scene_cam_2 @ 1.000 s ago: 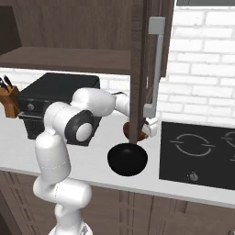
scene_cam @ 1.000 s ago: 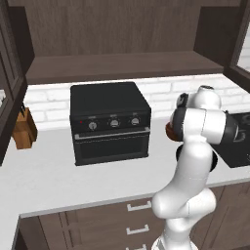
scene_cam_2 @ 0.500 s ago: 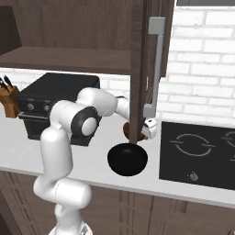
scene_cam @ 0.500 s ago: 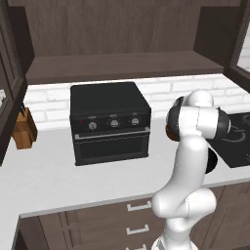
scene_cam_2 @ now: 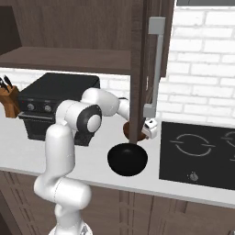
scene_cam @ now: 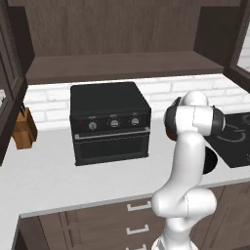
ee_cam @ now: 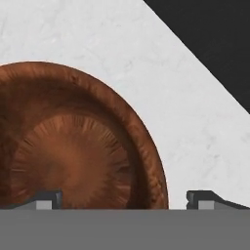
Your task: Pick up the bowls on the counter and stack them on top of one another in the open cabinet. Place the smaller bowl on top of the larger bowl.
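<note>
The end effector [ee_cam: 119,197] is held spread just above the small bowl [ee_cam: 73,151] on the bench [ee_cam: 146,73], one fingertip [ee_cam: 46,199] over its hollow and one outside, so the rim can be pinched.

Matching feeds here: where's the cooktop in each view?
Left base view: the cooktop is at the right edge, mid-height, past the arm.
Right base view: lower right, a flat black panel with ring marks, to the right of the black bowl.
Hand view: the straight-edged black area in the top right corner is probably the cooktop.
Shared landmark: the white counter it is set into.
</note>
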{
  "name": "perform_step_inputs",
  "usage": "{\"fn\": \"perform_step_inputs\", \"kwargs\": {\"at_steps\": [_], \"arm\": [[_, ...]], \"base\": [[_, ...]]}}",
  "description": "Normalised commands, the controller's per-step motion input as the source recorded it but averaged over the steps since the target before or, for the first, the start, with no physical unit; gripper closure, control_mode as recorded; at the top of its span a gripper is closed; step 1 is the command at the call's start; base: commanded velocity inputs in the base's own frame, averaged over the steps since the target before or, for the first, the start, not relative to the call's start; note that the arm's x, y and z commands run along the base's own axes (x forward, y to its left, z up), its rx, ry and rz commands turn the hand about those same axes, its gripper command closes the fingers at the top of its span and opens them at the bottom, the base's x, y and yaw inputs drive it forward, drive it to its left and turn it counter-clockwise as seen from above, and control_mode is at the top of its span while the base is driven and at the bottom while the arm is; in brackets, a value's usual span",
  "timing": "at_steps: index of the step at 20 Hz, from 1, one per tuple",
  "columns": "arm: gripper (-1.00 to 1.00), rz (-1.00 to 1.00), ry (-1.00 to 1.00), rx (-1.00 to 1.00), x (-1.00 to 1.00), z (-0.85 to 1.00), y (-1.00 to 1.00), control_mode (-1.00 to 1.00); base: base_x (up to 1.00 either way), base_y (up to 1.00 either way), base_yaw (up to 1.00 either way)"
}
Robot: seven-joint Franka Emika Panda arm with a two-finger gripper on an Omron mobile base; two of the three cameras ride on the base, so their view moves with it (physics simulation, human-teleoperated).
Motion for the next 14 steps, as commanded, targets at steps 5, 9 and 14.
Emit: {"fn": "perform_step_inputs", "kwargs": {"at_steps": [5, 9, 14], "arm": [[1.00, 0.01, 0.00, 0.00, 0.07, -0.31, -0.05, -1.00], [1.00, 0.00, 0.00, 0.00, 0.00, -0.05, 0.00, -1.00], [1.00, 0.00, 0.00, 0.00, 0.00, 0.00, 0.00, -1.00]], "base": [[0.00, 0.00, 0.00], [0.00, 0.00, 0.00], [0.00, 0.00, 0.00]]}}
